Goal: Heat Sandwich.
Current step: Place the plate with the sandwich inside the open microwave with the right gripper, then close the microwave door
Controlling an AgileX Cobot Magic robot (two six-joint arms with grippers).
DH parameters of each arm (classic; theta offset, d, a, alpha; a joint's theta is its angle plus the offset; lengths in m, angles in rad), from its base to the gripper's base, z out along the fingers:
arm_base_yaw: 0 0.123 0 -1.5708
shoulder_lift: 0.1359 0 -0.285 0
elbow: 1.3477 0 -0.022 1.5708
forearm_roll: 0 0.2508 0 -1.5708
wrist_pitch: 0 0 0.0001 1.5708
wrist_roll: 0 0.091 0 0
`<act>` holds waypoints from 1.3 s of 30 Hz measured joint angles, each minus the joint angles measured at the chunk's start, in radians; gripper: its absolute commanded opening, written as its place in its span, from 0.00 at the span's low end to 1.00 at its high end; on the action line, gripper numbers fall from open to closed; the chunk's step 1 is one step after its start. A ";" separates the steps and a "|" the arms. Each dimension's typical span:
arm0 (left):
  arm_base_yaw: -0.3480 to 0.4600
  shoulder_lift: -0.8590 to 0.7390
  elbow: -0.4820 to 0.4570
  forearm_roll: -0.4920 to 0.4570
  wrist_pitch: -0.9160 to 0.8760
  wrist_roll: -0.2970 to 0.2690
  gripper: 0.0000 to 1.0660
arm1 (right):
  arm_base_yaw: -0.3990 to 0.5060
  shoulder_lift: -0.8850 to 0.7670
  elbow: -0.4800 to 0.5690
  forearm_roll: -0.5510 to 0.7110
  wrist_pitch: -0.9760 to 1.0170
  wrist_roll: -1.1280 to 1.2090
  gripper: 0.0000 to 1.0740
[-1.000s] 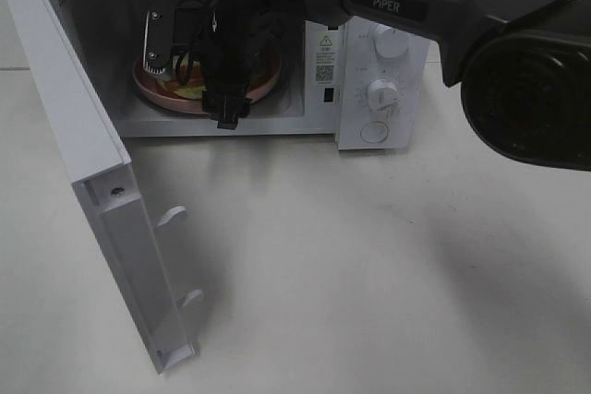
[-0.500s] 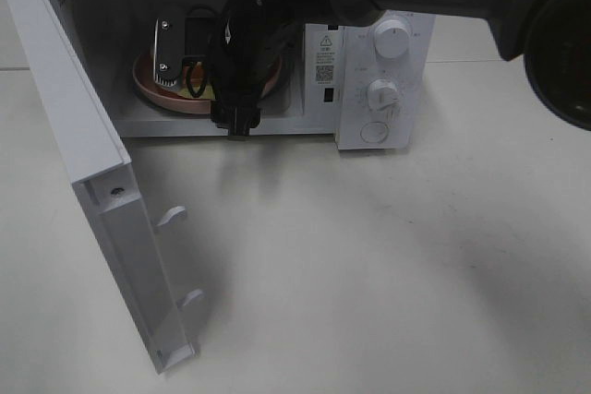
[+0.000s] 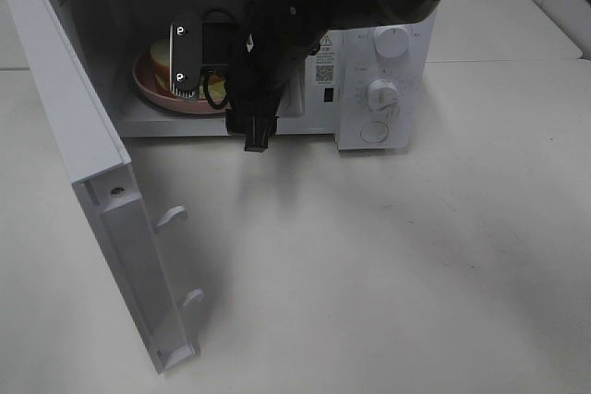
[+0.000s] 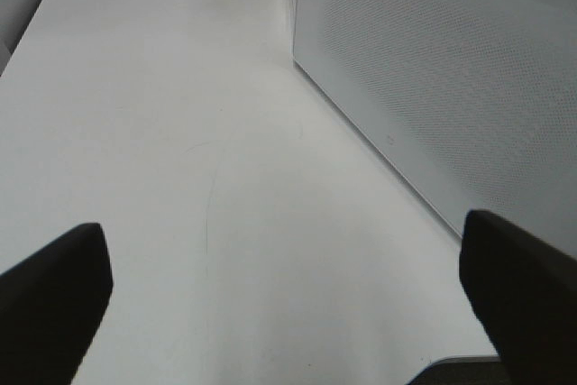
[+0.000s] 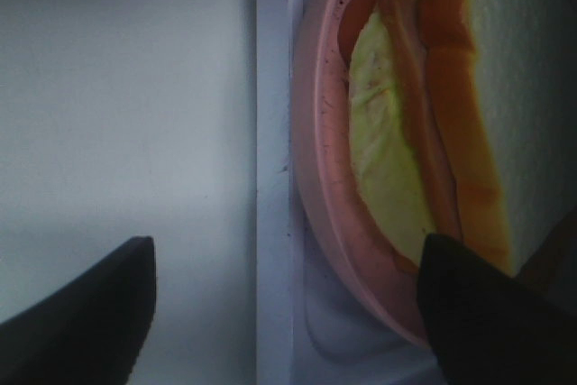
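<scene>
The sandwich (image 3: 162,51), white bread with meat and lettuce, lies on a pink plate (image 3: 150,89) inside the open microwave (image 3: 369,126). My right gripper (image 3: 219,97) hangs open at the oven's mouth, one finger in front of the plate and the other at the sill. It holds nothing. In the right wrist view the sandwich (image 5: 460,114) and plate (image 5: 317,169) sit just beyond the open, empty right gripper (image 5: 284,313). My left gripper (image 4: 288,304) is open and empty over the bare table beside the microwave's perforated door. It is out of the exterior high view.
The microwave door (image 3: 83,154) swings wide open to the left, reaching toward the table's front. Two knobs (image 3: 392,41) and a round button (image 3: 374,132) are on the control panel at the right. The white table (image 3: 369,265) spreads in front.
My right gripper has drawn back out of the oven cavity, toward the right and the front. The plate with the sandwich stays inside, more of it now showing.
</scene>
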 measured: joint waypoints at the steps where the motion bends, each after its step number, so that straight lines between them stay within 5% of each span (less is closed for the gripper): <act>1: 0.000 0.000 0.000 0.000 0.000 0.000 0.94 | 0.000 -0.014 0.023 -0.001 -0.008 0.000 0.71; 39: 0.000 0.000 0.000 0.000 0.000 0.000 0.94 | 0.000 -0.570 0.656 -0.002 -0.124 0.009 0.71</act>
